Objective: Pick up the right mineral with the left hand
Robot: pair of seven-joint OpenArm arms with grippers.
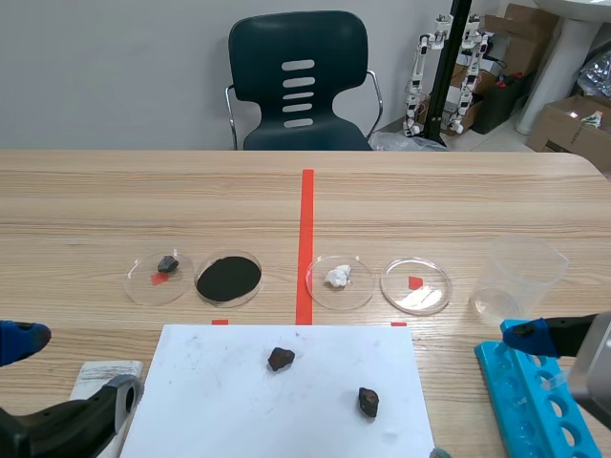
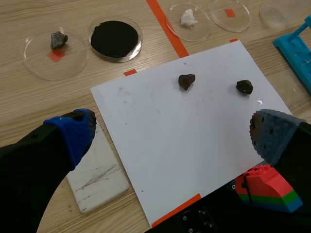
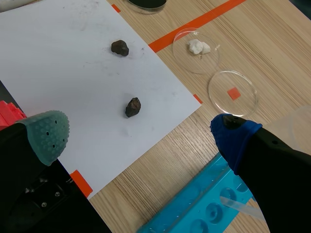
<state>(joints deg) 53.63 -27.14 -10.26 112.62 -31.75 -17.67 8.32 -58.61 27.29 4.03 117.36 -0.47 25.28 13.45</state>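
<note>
The right mineral (image 2: pixel 244 87) lies on the white paper (image 2: pixel 170 145), apart from the other dark mineral (image 2: pixel 186 81). The left gripper (image 2: pixel 172 132) has its fingers wide open and empty. The stone is ahead of it, toward the grey-padded finger. I think it should first centre over the stone, then go down straight and close gently, because a small stone can roll. The right gripper (image 3: pixel 141 136) is also open.

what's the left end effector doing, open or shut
Open: the left end effector has its fingers wide apart, nothing between them; the right mineral lies on the white paper.
</note>
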